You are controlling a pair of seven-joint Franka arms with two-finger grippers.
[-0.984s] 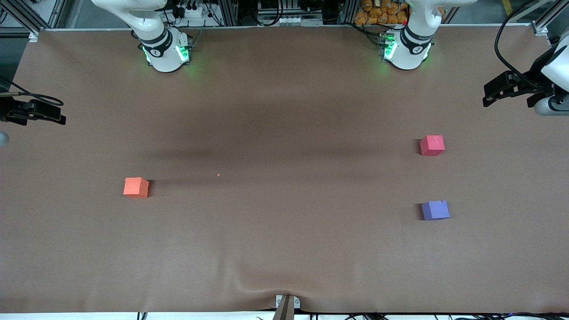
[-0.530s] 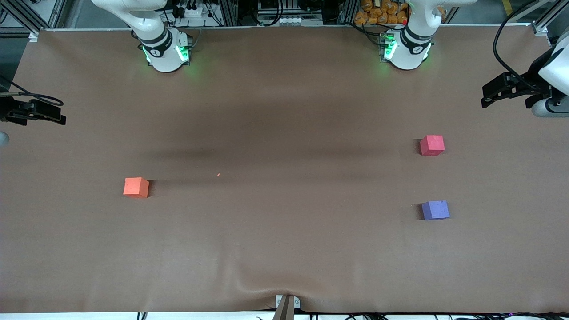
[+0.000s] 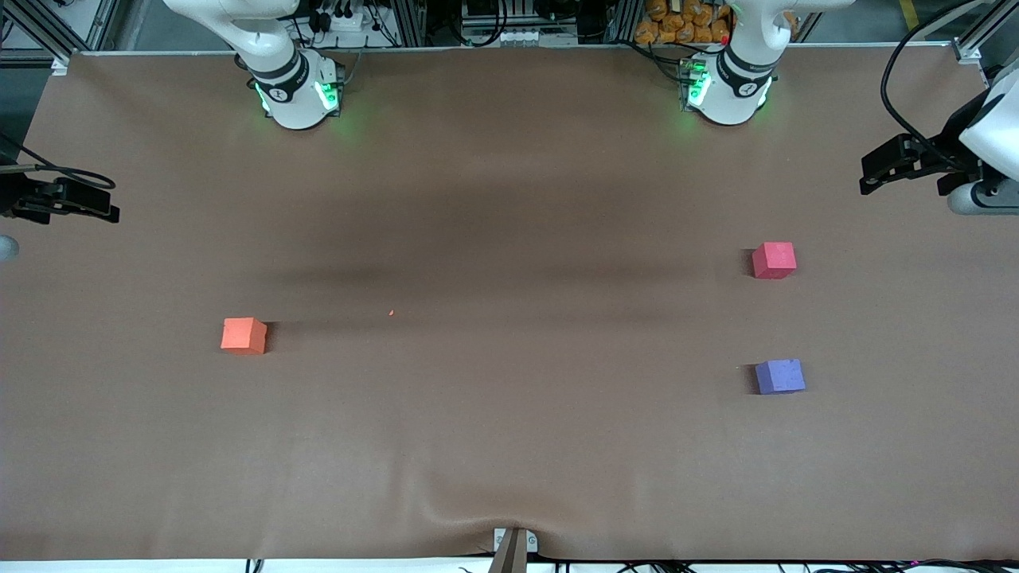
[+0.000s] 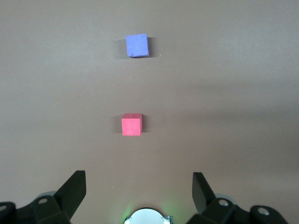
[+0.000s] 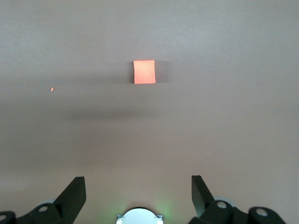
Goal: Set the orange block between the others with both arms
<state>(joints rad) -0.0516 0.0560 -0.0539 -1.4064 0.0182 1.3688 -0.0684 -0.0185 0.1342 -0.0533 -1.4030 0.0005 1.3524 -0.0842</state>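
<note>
Orange block [image 3: 244, 335] lies toward the right arm's end of the table, well apart from the red [image 3: 774, 260] and purple [image 3: 780, 376] cubes. Right gripper [image 5: 138, 186], spread and empty, is the nearer; left gripper [image 4: 139, 186], also spread, waits over the cubes' end.

Bare table [image 3: 509, 239] surrounds the orange block [image 3: 244, 335]; open gap separates the red-pink cube [image 3: 774, 260] and purple-blue cube [image 3: 780, 376].
</note>
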